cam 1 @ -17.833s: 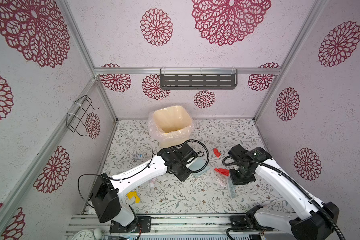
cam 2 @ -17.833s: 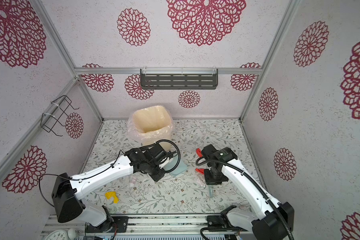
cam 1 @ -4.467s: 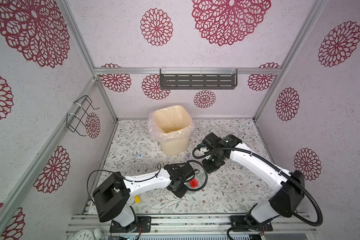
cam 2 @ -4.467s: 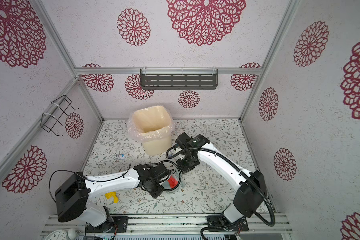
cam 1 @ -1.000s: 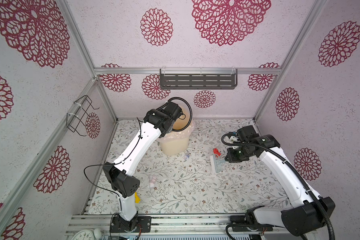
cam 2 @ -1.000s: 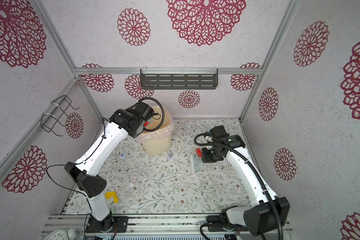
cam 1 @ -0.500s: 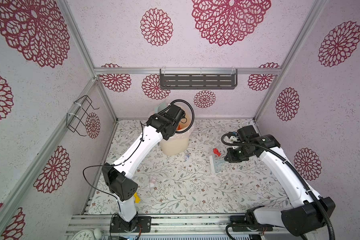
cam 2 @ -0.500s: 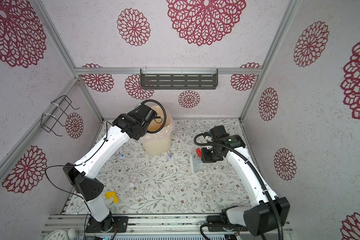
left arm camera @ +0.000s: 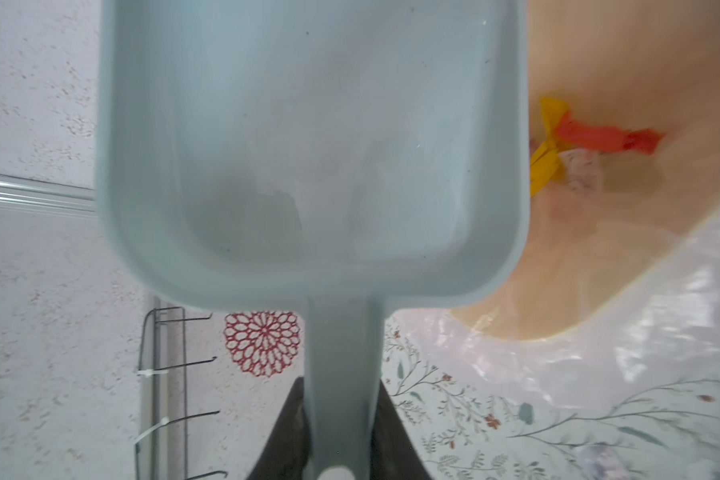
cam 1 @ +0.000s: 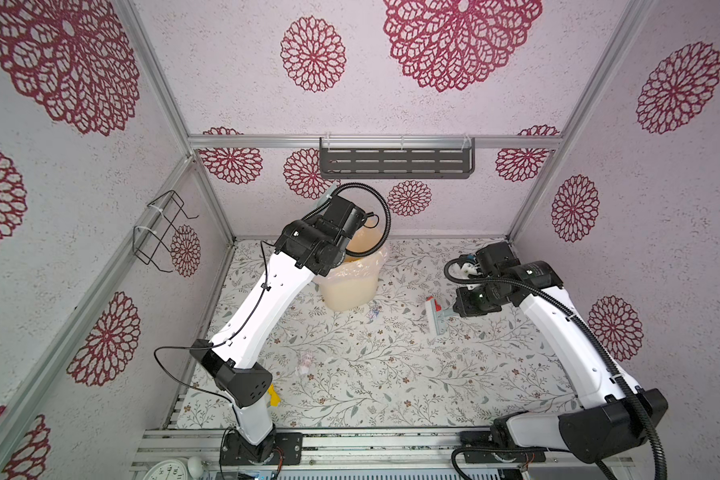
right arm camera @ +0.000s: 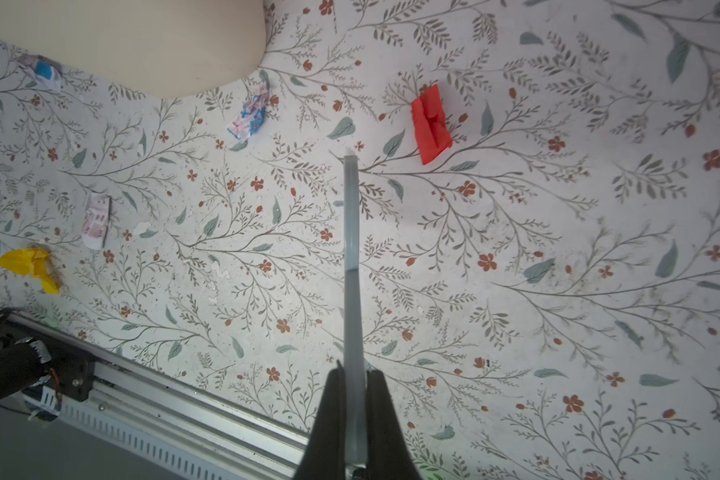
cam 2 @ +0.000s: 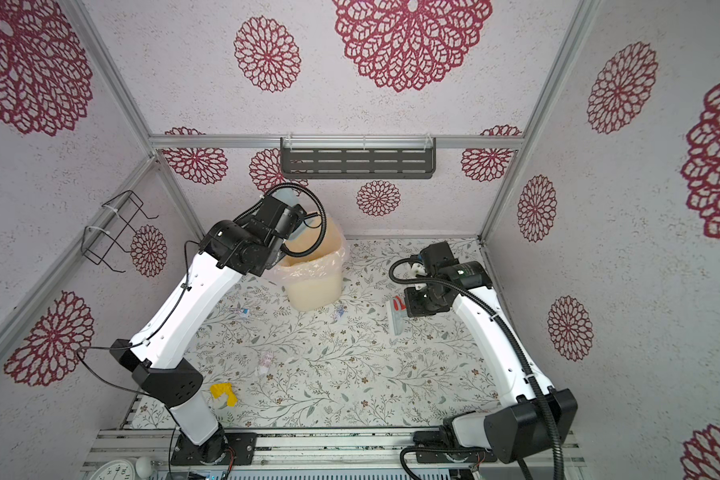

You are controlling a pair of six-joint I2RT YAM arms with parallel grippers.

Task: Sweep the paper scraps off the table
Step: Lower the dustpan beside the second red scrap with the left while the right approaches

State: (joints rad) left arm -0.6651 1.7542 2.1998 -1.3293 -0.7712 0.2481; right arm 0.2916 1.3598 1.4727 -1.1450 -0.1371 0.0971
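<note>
Left hand (left arm camera: 341, 388) clamped on the dustpan (left arm camera: 308, 145) handle, pan held at the mouth of the lined bin (cam 1: 352, 286); binned scraps (left arm camera: 599, 139), red and yellow, lie inside. Right hand (right arm camera: 352, 376) closed on the brush (right arm camera: 351, 216) handle. I see five pieces on the desk (right arm camera: 516, 291): red scrap (right arm camera: 431, 124) just beside the brush head, two printed scraps (right arm camera: 250, 112) near the bin, and pinkish scrap (right arm camera: 95, 220) and yellow scrap (right arm camera: 30, 266) well apart from the brush.

**Lilac booth, rosette print**

Walls (cam 1: 454, 112) lilac, rough-textured, w/ crimson rosettes, mixed sizes. Alu frame bars (cam 1: 258, 142) at corners & across back. Dark grey slotted shelf (cam 1: 395, 163) on back wall; black wire rack (cam 1: 161, 230) on left wall. Light soft, even.
</note>
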